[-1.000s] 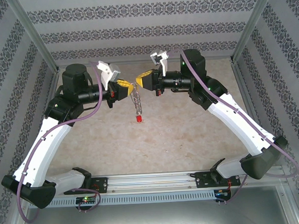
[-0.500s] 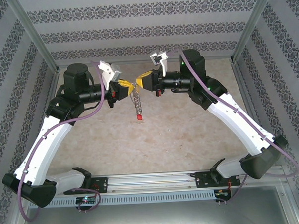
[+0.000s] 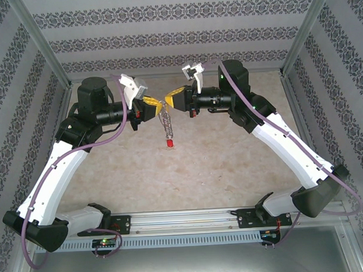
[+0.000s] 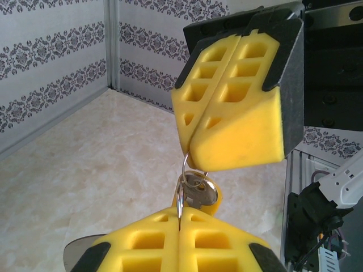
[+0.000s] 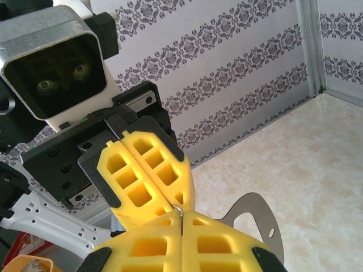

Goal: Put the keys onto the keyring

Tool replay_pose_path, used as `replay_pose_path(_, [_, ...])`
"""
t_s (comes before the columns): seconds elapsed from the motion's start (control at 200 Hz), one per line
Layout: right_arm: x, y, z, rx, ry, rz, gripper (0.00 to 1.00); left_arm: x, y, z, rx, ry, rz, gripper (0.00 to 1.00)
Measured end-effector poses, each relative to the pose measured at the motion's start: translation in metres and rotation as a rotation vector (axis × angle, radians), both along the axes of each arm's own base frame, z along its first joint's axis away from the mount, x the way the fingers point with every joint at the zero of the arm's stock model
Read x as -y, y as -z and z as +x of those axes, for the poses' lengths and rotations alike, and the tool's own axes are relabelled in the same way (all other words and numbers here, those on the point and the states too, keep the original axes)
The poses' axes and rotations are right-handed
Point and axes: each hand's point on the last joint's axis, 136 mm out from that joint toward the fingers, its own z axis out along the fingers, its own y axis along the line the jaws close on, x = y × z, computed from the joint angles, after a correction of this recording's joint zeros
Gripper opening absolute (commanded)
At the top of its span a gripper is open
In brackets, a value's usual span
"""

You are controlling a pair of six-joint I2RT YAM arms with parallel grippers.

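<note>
Above the middle of the table my left gripper (image 3: 157,107) and right gripper (image 3: 170,100) meet tip to tip. Both are shut. In the left wrist view, the left gripper (image 4: 180,214) pinches the keyring's thin grey loop (image 4: 180,195), seen edge-on. The keys (image 4: 203,191), a small metal key with a yellow-orange tag behind it, hang between the two tips. A thin wire loop (image 4: 187,164) through the key's hole runs up into the shut right gripper (image 4: 195,148). The right gripper (image 5: 181,218) grips that wire against the left gripper (image 5: 173,199). The silvery chain (image 3: 167,126) and red tag (image 3: 169,147) dangle below.
The beige marbled table top (image 3: 218,158) is boxed in by patterned walls (image 3: 177,40) and metal corner posts (image 3: 39,52). Both arm bases sit on the rail (image 3: 185,223) at the near edge.
The left gripper and its wrist camera barely moved, then held still. The right arm, chain and red tag stayed in place.
</note>
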Motion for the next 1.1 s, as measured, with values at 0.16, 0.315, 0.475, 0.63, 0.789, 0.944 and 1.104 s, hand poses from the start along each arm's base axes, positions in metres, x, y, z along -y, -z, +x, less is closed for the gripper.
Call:
replay_pose_path(0.16, [-0.001,0.011,0.002,-0.035,0.000,-0.027,0.00,-0.001,0.000,0.002,0.002,-0.013,0.004,0.00])
replay_pose_path(0.315, [-0.002,0.014,0.003,-0.046,0.003,-0.035,0.00,-0.001,0.001,0.003,0.000,-0.017,0.006,0.00])
replay_pose_path(0.475, [-0.001,0.015,0.004,-0.045,0.010,-0.037,0.00,-0.001,0.001,0.003,0.000,-0.018,0.007,0.00])
replay_pose_path(0.63, [0.001,0.015,0.007,-0.050,0.022,-0.036,0.00,-0.002,0.002,0.003,0.000,-0.019,0.007,0.00])
replay_pose_path(0.789, [0.005,0.015,0.012,-0.071,0.040,-0.031,0.00,-0.002,0.001,0.004,0.002,-0.025,0.008,0.00])
replay_pose_path(0.944, [0.005,0.015,0.012,-0.077,0.040,-0.031,0.00,-0.002,0.001,0.004,0.002,-0.025,0.008,0.00])
replay_pose_path(1.104, [0.005,0.015,0.012,-0.082,0.040,-0.031,0.00,-0.002,0.002,0.004,0.001,-0.025,0.009,0.00])
